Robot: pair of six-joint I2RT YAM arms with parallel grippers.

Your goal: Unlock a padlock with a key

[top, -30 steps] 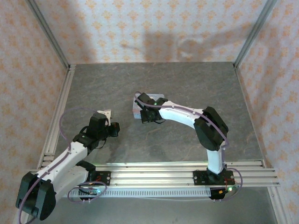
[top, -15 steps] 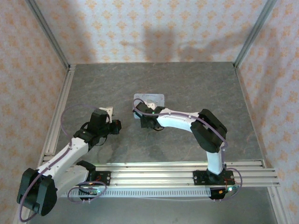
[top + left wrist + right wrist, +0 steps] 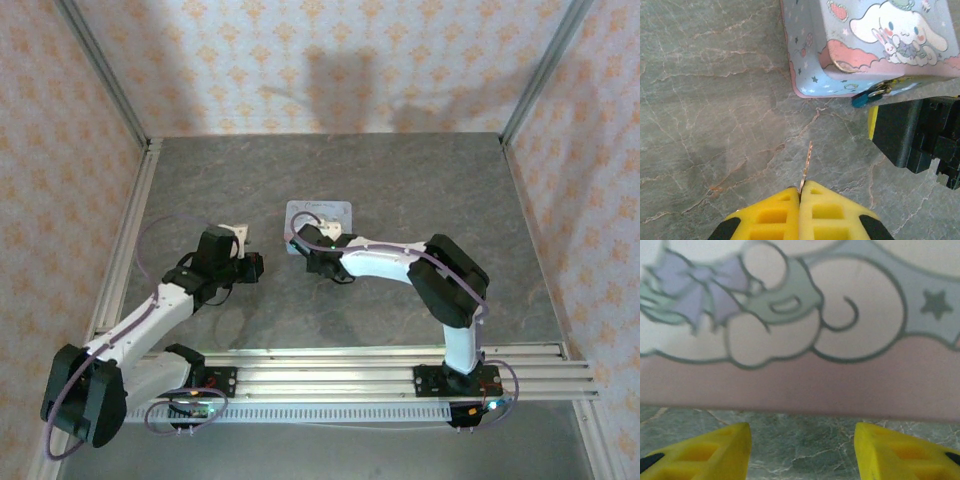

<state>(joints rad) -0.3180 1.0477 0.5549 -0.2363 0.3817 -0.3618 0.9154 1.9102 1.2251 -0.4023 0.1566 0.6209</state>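
On the grey marbled table [image 3: 420, 190], the pastel cartoon tin [image 3: 875, 40] lies with the right gripper [image 3: 802, 447] spread apart just before its wall, the left gripper [image 3: 800, 192] nearby pinched tight on the key, the tiny blue padlock [image 3: 861, 99] hanging at the tin's edge, and that thin key [image 3: 807, 162] pointing toward the tin, well short of the padlock

Light even, diffuse, medium-bright; no glare. Top view sharp, with broad soft shadows on the back wall [image 3: 340, 90] and fainter ones on the counter [image 3: 420, 180]. Left wrist view crisp. Right wrist view: tin [image 3: 840, 365] print blurred, out of focus; yellow fingertips [image 3: 705, 452] of the right hand [image 3: 802, 447] slightly sharper.
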